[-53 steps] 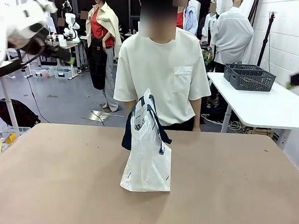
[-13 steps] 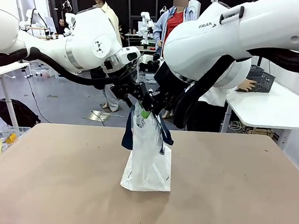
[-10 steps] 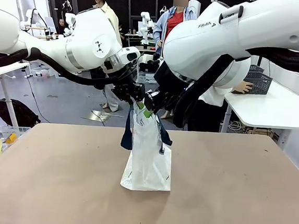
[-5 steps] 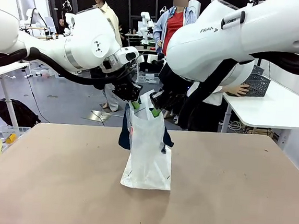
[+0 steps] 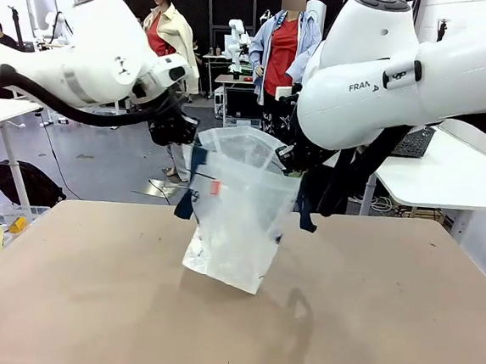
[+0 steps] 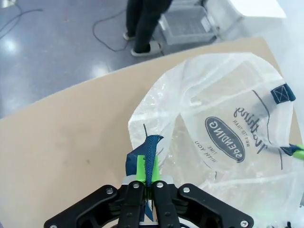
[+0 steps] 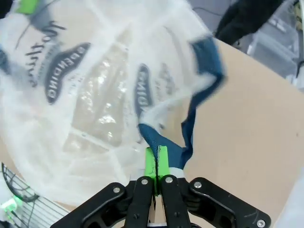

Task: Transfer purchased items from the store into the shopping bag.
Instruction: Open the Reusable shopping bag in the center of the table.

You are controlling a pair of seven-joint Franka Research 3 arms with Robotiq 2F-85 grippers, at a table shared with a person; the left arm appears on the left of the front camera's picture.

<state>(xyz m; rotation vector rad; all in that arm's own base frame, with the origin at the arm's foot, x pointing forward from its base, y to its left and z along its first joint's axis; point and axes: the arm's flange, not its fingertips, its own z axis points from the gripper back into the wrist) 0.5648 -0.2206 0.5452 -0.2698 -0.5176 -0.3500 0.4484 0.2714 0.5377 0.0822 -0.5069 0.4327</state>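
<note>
A brown desk (image 5: 383,331) takes up the foreground, with a grey workshop floor (image 5: 100,161) beyond its far edge. Above the middle of the desk hangs the shopping bag (image 5: 235,224), a translucent white plastic sack carried between 2 white arms. It is tilted so that its bottom swings toward the robot's left. Whether the bottom touches the desk cannot be told.

The left end effector (image 6: 146,171) has its fingers pressed together on a navy strap (image 6: 149,151) at the bag's rim, with a green pad (image 6: 140,167) showing beside the fabric. The right end effector (image 7: 156,164) is likewise clamped on the other navy handle (image 7: 190,128), which loops away from its fingertips.

In the front view the 2 grips sit at opposite top edges of the bag, and the mouth is stretched wide between them. Dark oval lettering (image 6: 225,140) reads through the plastic, and a small red-orange label (image 5: 214,187) sits high on the side facing the robot.
</note>
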